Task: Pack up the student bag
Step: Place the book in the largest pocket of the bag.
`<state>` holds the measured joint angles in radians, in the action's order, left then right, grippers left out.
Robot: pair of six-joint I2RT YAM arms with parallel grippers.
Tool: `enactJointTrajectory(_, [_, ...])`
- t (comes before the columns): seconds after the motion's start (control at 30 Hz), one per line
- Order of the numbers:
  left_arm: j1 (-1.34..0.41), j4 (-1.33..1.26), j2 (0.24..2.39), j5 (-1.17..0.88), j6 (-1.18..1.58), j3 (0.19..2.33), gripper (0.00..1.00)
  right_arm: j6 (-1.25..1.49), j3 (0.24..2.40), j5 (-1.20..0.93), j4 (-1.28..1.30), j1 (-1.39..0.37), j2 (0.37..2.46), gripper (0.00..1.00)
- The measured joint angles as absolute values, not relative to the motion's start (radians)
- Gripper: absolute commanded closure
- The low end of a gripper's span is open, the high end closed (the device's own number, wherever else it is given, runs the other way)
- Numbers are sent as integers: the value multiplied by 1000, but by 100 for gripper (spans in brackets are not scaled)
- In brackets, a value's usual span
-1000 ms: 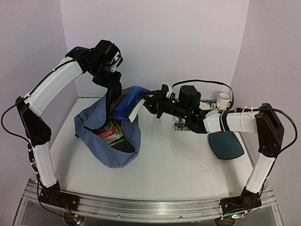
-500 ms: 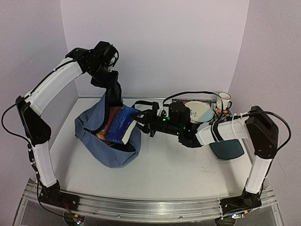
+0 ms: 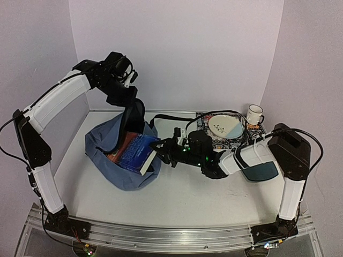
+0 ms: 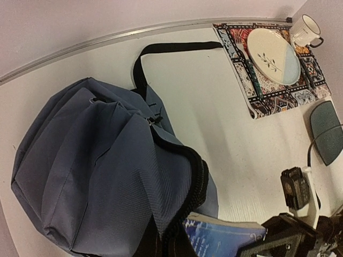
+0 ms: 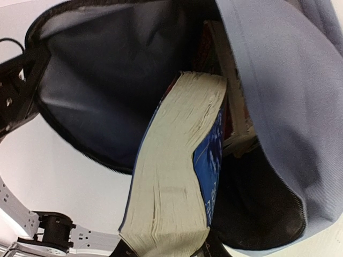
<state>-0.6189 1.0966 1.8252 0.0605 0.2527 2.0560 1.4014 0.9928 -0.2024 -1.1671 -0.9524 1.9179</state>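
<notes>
The student bag [image 3: 120, 166] [image 4: 91, 160] lies on the white table with its mouth facing right. My left gripper [image 3: 131, 99] is shut on the bag's upper rim and holds it up, so the dark lining [image 5: 96, 91] shows. My right gripper [image 3: 161, 152] [image 5: 166, 251] is shut on a thick blue book [image 3: 137, 152] [image 5: 174, 176] [image 4: 222, 238] at its near end. The book's far end is inside the bag's mouth, pages towards the wrist camera. Other books [image 3: 114, 156] [image 5: 236, 112] lie deeper in the bag. In the left wrist view the fingertips show at the bottom edge, on the rim.
A patterned placemat [image 3: 206, 140] [image 4: 278, 99] at the back right carries a plate [image 3: 225, 126] [image 4: 270, 48] and a white mug [image 3: 255, 114] [image 4: 305, 29]. A dark teal oval pad [image 3: 262, 171] [image 4: 327, 134] lies under my right arm. The bag's black strap [image 4: 171, 48] trails behind it.
My right gripper has moved left and down with the blue book, from above the bag into its mouth. The left gripper still holds the rim up, shifted slightly right.
</notes>
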Motion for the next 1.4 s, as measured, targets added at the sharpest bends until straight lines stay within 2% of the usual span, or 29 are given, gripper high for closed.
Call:
enactJointTrajectory(0.33, [-614, 1100, 1753, -64, 210, 1987, 100, 1409, 982, -127, -1166, -940, 1918, 100])
enactJointTrajectory(0.7, [-614, 1120, 1771, -189, 221, 2062, 100, 1436, 1162, -87, -1092, -893, 1918, 100])
enactJointTrajectory(1.2, [-630, 1071, 1810, -294, 302, 2077, 100, 1337, 1162, 95, -1105, -1011, 1995, 100])
enactJointTrajectory(1.4, [-632, 993, 1794, -326, 288, 1960, 100, 1280, 1190, 183, -1098, -1057, 2045, 89])
